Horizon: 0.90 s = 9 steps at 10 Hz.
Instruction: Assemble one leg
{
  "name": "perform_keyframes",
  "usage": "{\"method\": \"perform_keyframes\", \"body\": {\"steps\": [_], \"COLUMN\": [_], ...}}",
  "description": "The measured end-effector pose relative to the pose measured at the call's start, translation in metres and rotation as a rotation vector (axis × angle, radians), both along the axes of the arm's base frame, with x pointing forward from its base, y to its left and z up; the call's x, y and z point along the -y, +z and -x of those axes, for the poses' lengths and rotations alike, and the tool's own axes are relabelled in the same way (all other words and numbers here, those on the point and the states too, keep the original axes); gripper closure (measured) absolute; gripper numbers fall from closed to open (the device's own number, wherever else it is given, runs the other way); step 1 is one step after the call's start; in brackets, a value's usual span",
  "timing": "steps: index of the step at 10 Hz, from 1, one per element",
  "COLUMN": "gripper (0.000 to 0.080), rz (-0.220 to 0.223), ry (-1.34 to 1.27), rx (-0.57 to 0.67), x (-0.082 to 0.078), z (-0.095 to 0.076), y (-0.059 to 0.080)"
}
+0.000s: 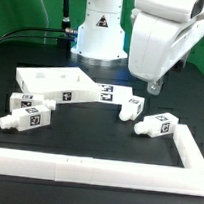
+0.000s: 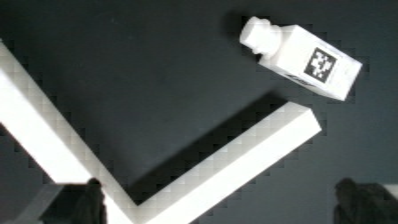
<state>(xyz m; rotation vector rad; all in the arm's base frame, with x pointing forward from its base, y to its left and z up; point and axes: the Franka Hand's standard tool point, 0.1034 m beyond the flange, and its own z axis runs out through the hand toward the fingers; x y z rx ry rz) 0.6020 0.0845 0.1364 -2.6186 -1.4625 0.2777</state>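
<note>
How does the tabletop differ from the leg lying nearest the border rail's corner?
The tabletop is a broad flat slab; the leg is a small block with a round peg. The tabletop lies back near the robot's base; the leg lies close to the border rail. Both are white, on the black table.

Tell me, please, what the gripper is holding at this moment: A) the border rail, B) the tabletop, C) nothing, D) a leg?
C: in the wrist view the gripper stands wide open, clamping nothing, and the leg lies well clear of it.
</note>
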Motion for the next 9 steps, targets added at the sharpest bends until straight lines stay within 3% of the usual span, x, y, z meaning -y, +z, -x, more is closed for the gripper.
{"method": "perform_keyframes", "body": {"steps": [5,8,9], "gripper": [0.015,0.015,0.015], "rz": [-0.011,-0.056,-0.062], "ry": [0.016,0.185,0.238], "rx": [0.024,0.16,0.221], "x": [0.001,0.007,0.003], "z": [0.0,0.045,0.052], "y": [-0.004,-0.037,-0.05]}}
